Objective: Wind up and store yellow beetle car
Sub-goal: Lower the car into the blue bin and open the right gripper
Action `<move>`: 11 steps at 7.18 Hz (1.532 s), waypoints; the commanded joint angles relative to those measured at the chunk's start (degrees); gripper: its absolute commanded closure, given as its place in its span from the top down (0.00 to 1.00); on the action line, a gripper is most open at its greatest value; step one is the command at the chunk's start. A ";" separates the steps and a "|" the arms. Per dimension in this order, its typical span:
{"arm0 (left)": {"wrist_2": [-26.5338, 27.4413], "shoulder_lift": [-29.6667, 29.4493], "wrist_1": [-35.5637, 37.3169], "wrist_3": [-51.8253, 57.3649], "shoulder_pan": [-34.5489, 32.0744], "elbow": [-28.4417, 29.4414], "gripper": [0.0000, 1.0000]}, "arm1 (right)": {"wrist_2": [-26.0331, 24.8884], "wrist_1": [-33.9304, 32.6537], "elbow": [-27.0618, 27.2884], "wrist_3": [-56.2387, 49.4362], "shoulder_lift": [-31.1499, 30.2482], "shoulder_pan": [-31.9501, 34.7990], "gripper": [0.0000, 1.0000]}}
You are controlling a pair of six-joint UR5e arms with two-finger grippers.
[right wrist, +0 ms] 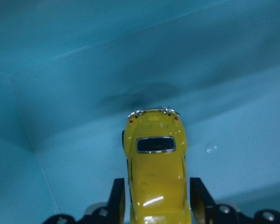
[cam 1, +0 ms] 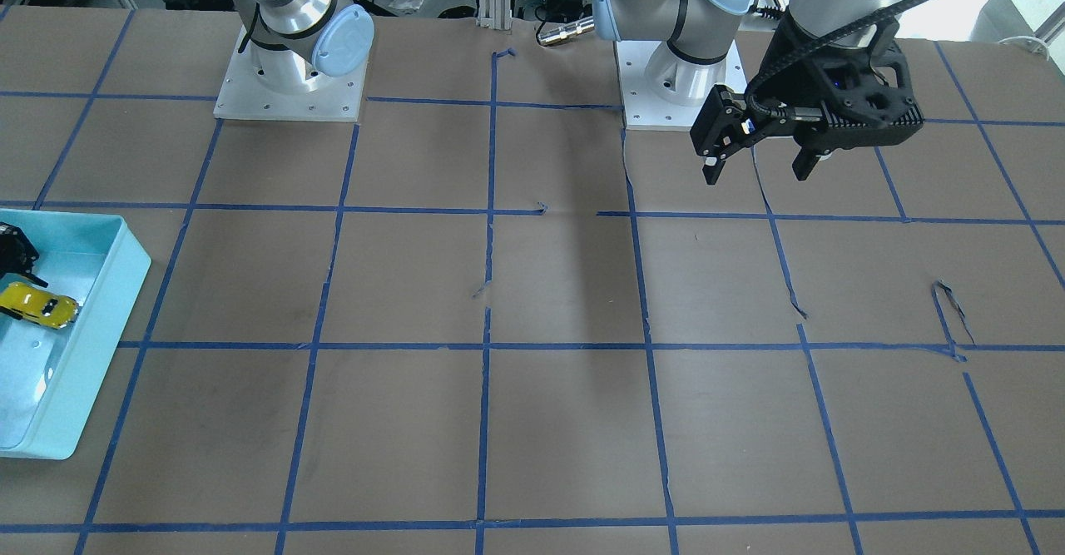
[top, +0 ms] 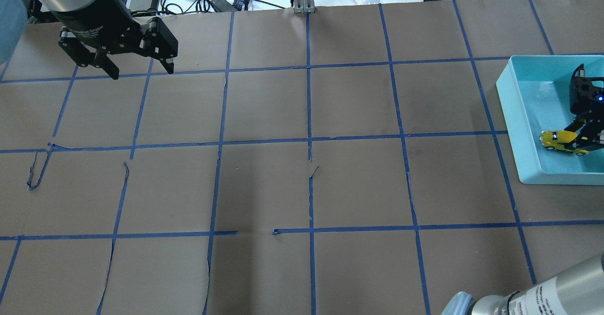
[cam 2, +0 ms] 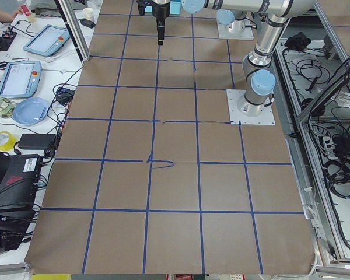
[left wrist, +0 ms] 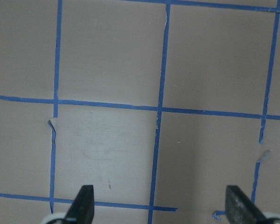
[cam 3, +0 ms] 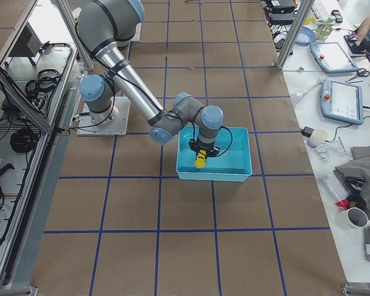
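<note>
The yellow beetle car (right wrist: 156, 163) sits between the fingers of my right gripper (right wrist: 157, 205), inside the light blue tray (top: 512, 116). The fingers are opening and have let go of it. The car rests on the tray floor. The car also shows in the overhead view (top: 559, 140), the front view (cam 1: 37, 305) and the right side view (cam 3: 200, 161). My left gripper (top: 139, 72) is open and empty, high over the far left of the table, and it also shows in the front view (cam 1: 757, 168).
The tray (cam 1: 125, 264) stands at the table's right edge from my side. The brown paper table cover (top: 306, 187) has a blue tape grid with a few torn, lifted strips (top: 35, 173). Cables and clutter lie beyond the far edge.
</note>
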 commanded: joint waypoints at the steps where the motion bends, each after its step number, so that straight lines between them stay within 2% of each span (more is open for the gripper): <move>1: 0.03 0.06 0.00 0.00 0.05 -0.04 1.00 | 0.10 0.54 -0.03 1.80 -0.67 -0.03 1.00; 4: 0.03 0.06 0.00 0.00 0.05 -0.13 1.00 | 0.36 0.71 -0.46 2.16 -1.29 -0.03 1.00; 6: -0.06 0.15 0.00 0.00 0.05 -0.04 1.00 | 0.45 2.47 -0.55 4.25 -7.41 0.58 1.00; 8: 0.03 0.15 0.00 0.26 0.13 -0.04 1.00 | 1.41 11.38 -2.73 6.45 -12.69 1.46 1.00; 11: 0.03 0.24 0.00 0.52 0.31 -0.13 1.00 | 1.16 33.79 -17.65 9.36 -16.93 2.70 1.00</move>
